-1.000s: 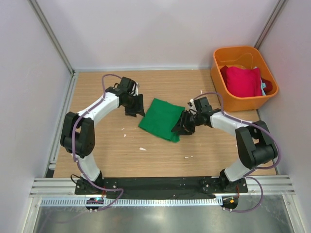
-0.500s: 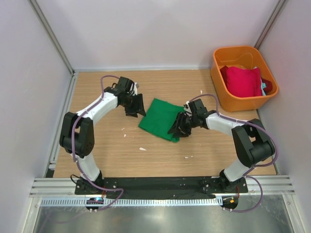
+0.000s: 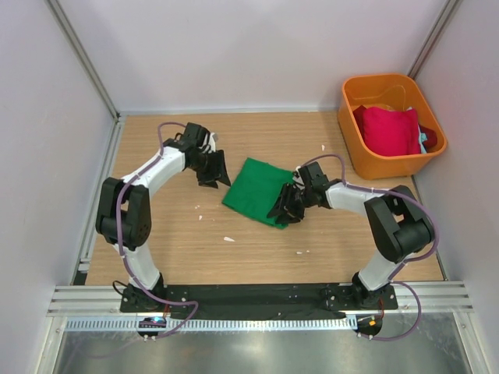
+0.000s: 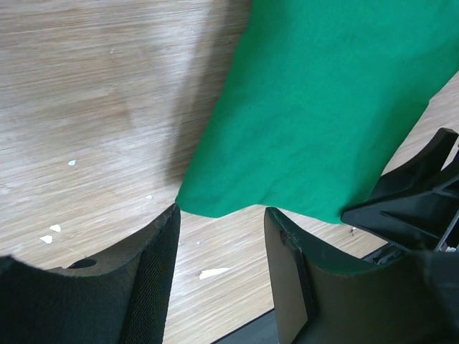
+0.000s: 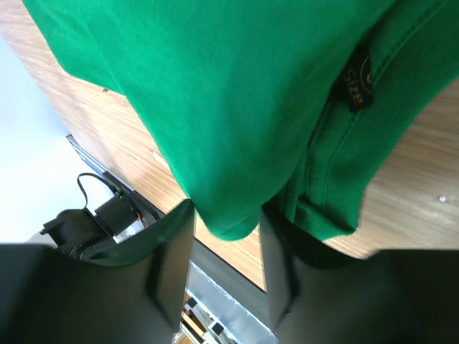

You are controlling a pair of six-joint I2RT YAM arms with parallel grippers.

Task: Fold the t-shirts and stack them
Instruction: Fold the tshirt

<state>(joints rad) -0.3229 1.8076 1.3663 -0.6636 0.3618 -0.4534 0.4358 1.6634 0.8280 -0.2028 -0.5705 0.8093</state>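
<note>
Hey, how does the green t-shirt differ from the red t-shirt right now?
The green t-shirt lies out on the table, while the red t-shirt sits inside the orange bin. The green t-shirt is laid flat in a neat folded rectangle, whereas the red t-shirt looks mounded and fills much of the bin. Both are plain cloth in one solid colour.

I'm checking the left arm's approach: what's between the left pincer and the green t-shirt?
Only a thin sliver of bare wooden table. The top view shows the left pincer just off the left edge of the green t-shirt.
</note>
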